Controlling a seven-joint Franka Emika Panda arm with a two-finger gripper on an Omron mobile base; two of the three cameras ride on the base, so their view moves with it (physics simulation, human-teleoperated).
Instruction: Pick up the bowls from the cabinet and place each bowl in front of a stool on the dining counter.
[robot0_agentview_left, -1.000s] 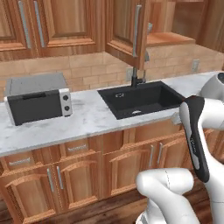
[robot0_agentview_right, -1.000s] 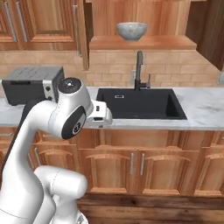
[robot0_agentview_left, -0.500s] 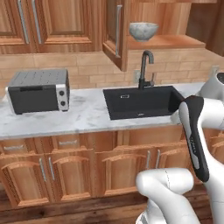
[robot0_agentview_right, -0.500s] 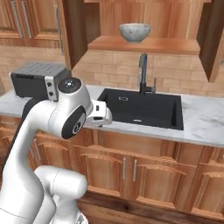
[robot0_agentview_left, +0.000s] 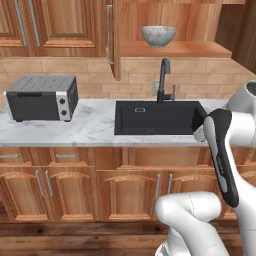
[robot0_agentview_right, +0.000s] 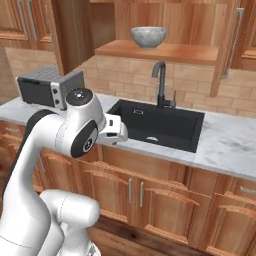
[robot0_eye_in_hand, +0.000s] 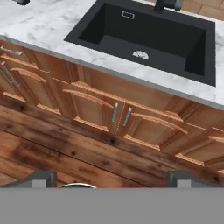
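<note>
I count one bowl (robot0_agentview_left: 158, 36), speckled grey, on the open cabinet (robot0_agentview_left: 175, 49) shelf's middle part, above one black sink (robot0_agentview_left: 157, 117). My tool (robot0_eye_in_hand: 111, 177) hangs spread wide, holding nothing.

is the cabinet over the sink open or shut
Open: the cabinet door stands swung out edge-on, baring the shelf with the grey bowl.

Brick backsplash (robot0_agentview_left: 60, 67), wood floor (robot0_eye_in_hand: 52, 153) (dark planks)
</note>
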